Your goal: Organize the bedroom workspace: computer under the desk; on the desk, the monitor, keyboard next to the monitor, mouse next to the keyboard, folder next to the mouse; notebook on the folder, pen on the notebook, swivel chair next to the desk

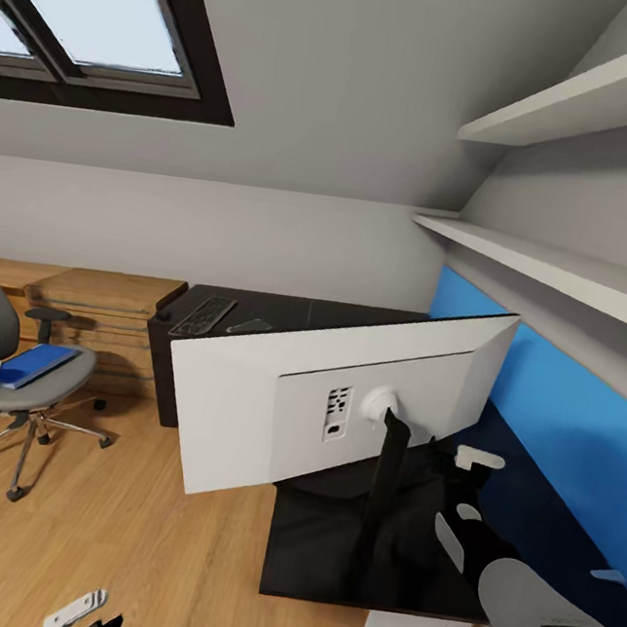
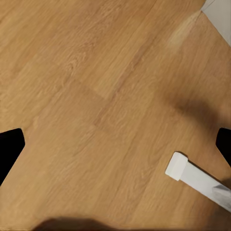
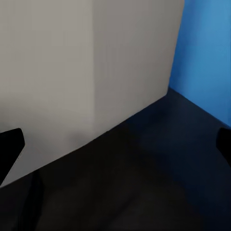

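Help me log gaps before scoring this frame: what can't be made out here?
- Monitor screen: head view shows its white back.
- Items on the folder: too small in the head view.
- Small dark item beside the keyboard: too small to identify.
- Swivel chair: cut by the head view's left edge.
- Right gripper: jaws at the picture's edges.

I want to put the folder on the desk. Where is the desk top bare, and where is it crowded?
The desk top is bare on the near section, beside the monitor stand's foot, and along the blue back panel. The monitor takes up the middle. The far end is crowded: the keyboard lies there beside another small dark item.
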Available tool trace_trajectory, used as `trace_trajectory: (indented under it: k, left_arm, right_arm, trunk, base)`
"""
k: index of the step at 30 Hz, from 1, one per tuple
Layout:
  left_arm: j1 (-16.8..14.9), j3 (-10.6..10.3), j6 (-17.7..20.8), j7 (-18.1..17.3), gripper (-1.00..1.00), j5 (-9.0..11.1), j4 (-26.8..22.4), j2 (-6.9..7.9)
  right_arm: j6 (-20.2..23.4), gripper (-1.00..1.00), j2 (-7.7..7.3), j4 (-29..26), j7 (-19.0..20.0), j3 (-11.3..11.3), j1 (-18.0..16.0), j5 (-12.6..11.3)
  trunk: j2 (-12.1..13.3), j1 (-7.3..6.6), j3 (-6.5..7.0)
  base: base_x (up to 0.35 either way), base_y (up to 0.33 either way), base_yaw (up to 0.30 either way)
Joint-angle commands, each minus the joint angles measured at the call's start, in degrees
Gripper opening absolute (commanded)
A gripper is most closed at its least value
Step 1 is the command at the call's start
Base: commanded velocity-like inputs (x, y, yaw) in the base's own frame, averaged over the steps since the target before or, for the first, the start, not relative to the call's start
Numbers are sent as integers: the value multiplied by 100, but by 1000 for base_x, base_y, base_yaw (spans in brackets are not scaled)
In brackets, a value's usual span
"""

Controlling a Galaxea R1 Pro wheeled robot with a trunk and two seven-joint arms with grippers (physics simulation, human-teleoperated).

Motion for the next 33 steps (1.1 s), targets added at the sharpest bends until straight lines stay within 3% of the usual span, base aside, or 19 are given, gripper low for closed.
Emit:
trace_trajectory:
  k: [1,10,21,33]
  left_arm:
    - [-2,13,40,-2,100,53,-11,-3]
    - [-2,4,38,-2,100,38,-11,2]
    - [-1,4,41,-2,100,44,-11,6]
    - [0,12,36,-2,100,52,-11,4]
  right_arm:
    - [-17,100,-6,1,-19,49,-3,-57]
    - [-21,100,-11,1,-19,49,-3,-58]
    - [-15,100,-10,1,-19,49,-3,-52]
    - [-13,100,-11,1,-11,49,-3,-23]
  trunk:
    - [-4,0,-13]
    - [-4,0,-64]
    - [-4,0,-71]
    - [-4,0,-71]
  base:
    - [-36,-256,199]
    - [-9,-212,135]
    - [10,-17,13]
    - [133,0,0]
